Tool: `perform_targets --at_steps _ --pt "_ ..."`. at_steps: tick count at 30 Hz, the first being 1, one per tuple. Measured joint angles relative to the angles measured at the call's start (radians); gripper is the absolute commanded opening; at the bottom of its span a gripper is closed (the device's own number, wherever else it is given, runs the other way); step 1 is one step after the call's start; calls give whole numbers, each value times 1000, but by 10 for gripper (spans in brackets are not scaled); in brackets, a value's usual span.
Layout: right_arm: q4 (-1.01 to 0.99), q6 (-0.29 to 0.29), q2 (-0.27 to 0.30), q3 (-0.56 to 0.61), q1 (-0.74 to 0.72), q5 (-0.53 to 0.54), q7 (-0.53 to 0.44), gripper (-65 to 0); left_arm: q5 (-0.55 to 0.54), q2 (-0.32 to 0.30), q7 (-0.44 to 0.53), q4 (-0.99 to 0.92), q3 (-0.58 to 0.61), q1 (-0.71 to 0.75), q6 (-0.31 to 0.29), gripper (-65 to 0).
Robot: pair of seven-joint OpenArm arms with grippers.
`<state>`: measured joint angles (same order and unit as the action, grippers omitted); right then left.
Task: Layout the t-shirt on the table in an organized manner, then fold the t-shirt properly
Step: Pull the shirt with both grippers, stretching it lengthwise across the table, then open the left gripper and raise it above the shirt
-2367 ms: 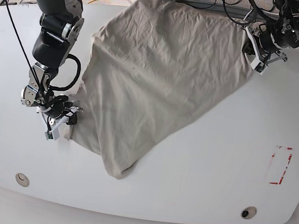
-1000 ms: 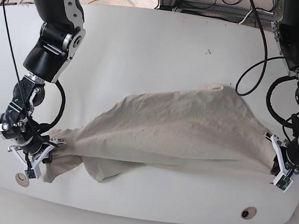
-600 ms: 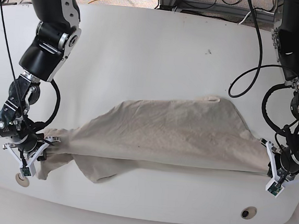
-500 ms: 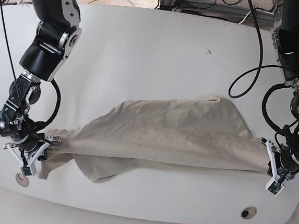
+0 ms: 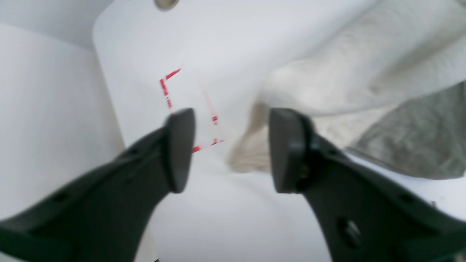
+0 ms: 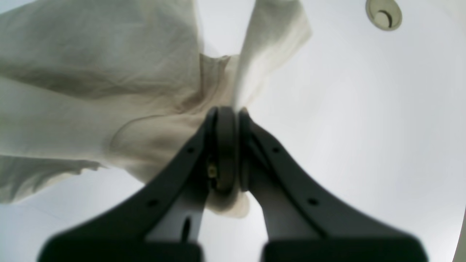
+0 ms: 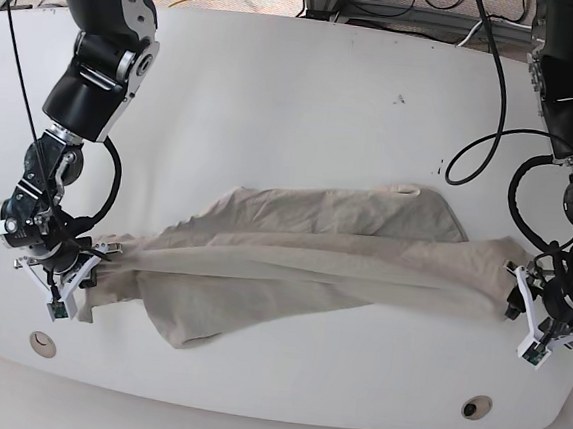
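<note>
T-shirt [image 7: 313, 257] lies stretched in a long, wrinkled band across the near half of the table [image 7: 296, 105], folded over itself lengthwise. Right gripper [image 6: 227, 120] has its jaws pressed together, pinching a bunched edge of the shirt just beside the round hole [image 6: 384, 14] in the tabletop. Left gripper [image 5: 231, 145] has its jaws spread apart with nothing between them, the shirt's corner lying just beyond its fingertips, next to the red-outlined rectangle mark [image 5: 189, 109].
</note>
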<state>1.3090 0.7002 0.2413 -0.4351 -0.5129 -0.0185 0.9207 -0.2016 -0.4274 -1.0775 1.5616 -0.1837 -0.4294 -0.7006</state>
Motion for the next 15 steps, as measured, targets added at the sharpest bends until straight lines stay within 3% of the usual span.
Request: perform_targets --at_steps 8,15 --pt "0 0 0 0 -1 0 -1 -650 -1 -82 130 -112 2 -5 0 -194" --pt "0 0 0 0 2 0 0 -650 -17 -117 71 -101 -1 0 2 -172"
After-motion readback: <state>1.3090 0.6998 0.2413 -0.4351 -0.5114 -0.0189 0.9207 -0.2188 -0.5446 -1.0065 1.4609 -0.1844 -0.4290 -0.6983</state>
